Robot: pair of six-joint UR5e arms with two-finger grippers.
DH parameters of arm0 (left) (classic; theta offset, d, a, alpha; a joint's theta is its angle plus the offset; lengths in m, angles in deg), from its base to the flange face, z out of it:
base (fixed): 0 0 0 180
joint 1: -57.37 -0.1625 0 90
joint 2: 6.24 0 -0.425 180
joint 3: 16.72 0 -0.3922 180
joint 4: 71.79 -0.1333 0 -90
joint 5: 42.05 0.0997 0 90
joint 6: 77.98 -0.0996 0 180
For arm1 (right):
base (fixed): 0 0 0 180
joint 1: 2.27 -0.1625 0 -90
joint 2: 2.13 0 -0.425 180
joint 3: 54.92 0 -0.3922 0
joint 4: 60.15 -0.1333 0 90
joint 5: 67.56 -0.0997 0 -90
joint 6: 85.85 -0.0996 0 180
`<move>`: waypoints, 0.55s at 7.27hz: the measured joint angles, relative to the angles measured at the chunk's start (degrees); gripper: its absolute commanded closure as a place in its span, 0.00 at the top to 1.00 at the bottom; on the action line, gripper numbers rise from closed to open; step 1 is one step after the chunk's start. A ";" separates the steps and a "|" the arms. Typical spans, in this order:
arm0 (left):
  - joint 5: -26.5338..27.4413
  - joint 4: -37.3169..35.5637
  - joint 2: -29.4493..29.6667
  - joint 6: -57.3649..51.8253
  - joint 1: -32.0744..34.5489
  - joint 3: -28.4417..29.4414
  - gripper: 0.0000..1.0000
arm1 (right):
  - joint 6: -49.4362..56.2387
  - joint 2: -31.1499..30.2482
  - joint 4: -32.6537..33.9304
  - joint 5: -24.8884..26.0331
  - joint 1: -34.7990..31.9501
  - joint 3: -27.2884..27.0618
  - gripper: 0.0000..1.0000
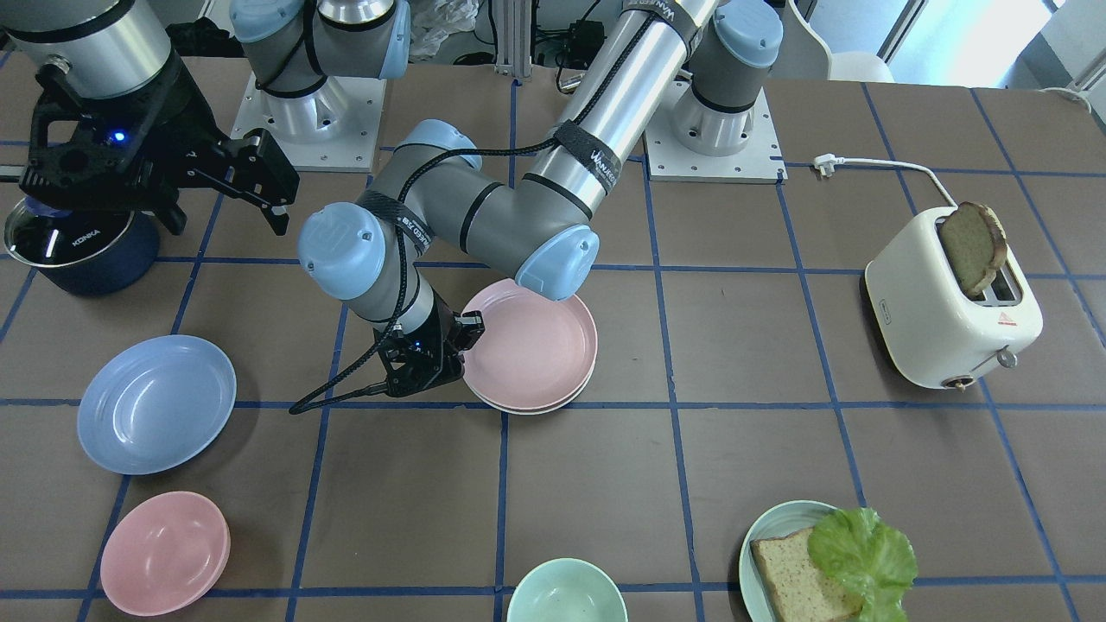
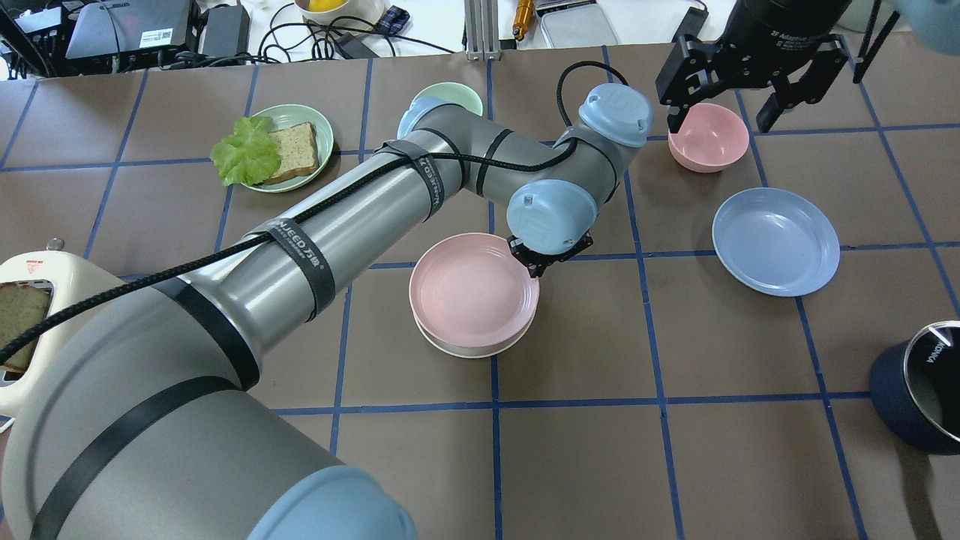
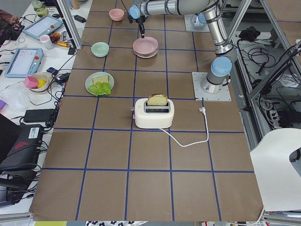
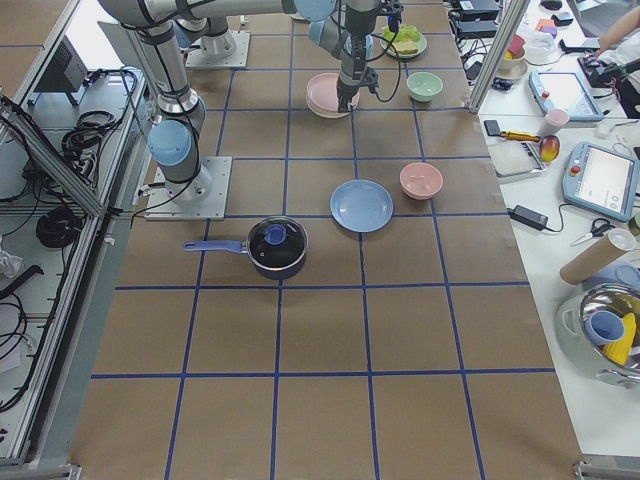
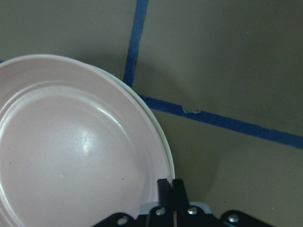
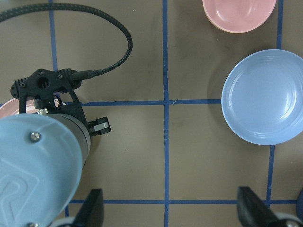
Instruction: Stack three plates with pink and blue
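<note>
Left gripper [image 5: 172, 183] at pink plate [image 5: 80, 151] rim

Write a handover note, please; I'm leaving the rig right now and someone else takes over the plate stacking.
Left gripper: looks shut on the rim of the pale pink round matte plate.
Right gripper: open, empty, held high.
Done: the pink plate sits on the cream-white round matte plate.
Left: release the pink plate. The light blue round matte plate lies alone on the robot's right, not yet stacked.
</note>
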 measured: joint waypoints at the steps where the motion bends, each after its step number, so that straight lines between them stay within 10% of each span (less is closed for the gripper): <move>1: -0.01 0.01 0.11 0.08 0.00 -0.05 0.06 | 0.45 0.13 0.00 0.61 0.30 -0.01 1.00; 4: -0.02 -0.05 0.54 0.16 0.00 0.06 0.75 | 0.67 0.48 -0.36 2.19 1.20 -0.01 1.00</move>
